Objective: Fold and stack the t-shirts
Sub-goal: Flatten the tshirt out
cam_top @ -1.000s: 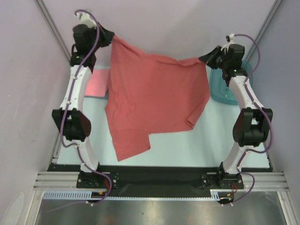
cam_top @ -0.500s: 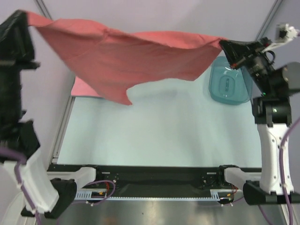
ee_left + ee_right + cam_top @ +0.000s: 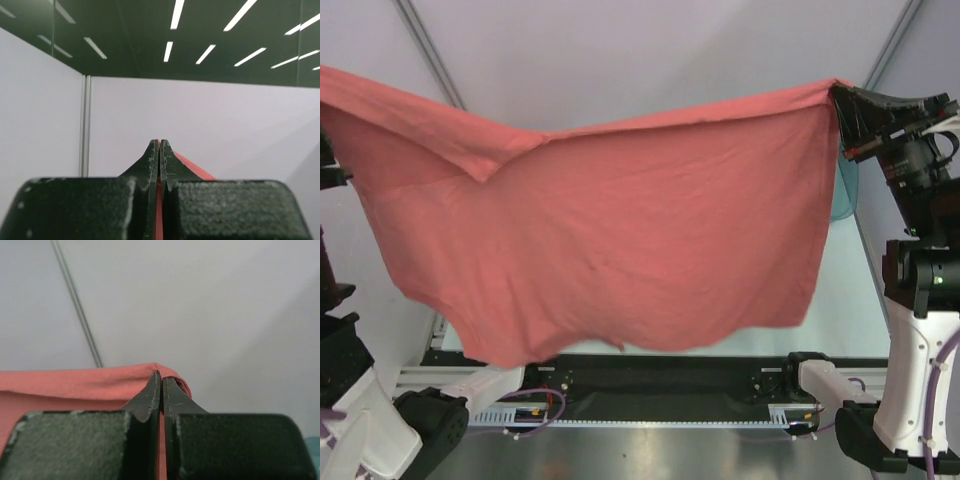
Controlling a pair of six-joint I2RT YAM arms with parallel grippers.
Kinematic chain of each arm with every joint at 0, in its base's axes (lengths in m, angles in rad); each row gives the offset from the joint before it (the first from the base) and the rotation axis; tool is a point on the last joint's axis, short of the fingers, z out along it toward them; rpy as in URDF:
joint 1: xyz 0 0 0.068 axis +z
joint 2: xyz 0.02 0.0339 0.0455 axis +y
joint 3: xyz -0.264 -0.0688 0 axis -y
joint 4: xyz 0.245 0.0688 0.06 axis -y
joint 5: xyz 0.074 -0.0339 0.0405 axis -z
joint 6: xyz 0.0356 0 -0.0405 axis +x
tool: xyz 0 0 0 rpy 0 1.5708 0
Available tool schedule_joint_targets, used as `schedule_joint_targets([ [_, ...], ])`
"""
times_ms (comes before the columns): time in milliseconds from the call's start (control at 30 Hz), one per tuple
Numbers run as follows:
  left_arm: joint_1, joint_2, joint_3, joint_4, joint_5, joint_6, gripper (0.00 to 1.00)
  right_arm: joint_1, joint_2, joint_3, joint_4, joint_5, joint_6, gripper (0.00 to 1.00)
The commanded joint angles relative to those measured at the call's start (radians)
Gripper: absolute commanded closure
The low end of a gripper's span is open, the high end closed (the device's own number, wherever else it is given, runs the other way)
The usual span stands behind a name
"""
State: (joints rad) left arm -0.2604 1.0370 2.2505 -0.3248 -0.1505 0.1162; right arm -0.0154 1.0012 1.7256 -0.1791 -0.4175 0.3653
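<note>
A brick-red t-shirt (image 3: 610, 240) hangs spread wide in the air, close to the top camera, stretched between both arms and hiding most of the table. My right gripper (image 3: 840, 100) is shut on its upper right corner. In the right wrist view that gripper (image 3: 161, 374) pinches the red cloth (image 3: 75, 382), which folds over the fingertips. My left gripper (image 3: 159, 142) is shut on a thin strip of the red cloth (image 3: 192, 167). In the top view the left gripper lies beyond the left edge. Any other t-shirts are hidden behind the raised one.
A sliver of the teal tub (image 3: 847, 185) shows beside the shirt's right edge. The black rail (image 3: 670, 375) with both arm bases runs along the near edge. The right arm (image 3: 920, 300) stands upright at the right, and parts of the left arm (image 3: 350, 400) at the left.
Both arms have lifted the red shirt higher and towards the camera and pulled it wider. It now covers the table and the pink cloth that showed earlier.
</note>
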Motion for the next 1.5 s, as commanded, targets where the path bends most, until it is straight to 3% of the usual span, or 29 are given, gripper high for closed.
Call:
schedule_joint_targets([
  [0, -0.034, 0.055, 0.007, 0.012, -0.122, 0.155, 1.0, -0.034, 0.06, 0.048, -0.014, 0.082, -0.026, 1.0],
  [367, -0.099, 0.149, 0.099, 0.064, -0.215, 0.267, 1.0, -0.069, 0.168, 0.14, 0.041, 0.054, 0.021, 1.0],
  [900, -0.123, -0.078, 0.077, 0.015, -0.133, 0.18, 1.0, -0.069, -0.055, 0.069, -0.056, 0.031, 0.047, 1.0],
  [1200, -0.126, -0.02, 0.089, 0.013, -0.09, 0.165, 1.0, -0.069, -0.035, 0.074, -0.048, 0.026, 0.054, 1.0],
  [1333, -0.126, 0.049, 0.025, 0.052, -0.092, 0.192, 1.0, -0.069, -0.003, 0.002, -0.002, 0.043, 0.041, 1.0],
  [1467, -0.125, 0.101, -0.175, 0.193, -0.126, 0.237, 1.0, -0.058, 0.057, -0.142, 0.134, 0.045, 0.063, 1.0],
])
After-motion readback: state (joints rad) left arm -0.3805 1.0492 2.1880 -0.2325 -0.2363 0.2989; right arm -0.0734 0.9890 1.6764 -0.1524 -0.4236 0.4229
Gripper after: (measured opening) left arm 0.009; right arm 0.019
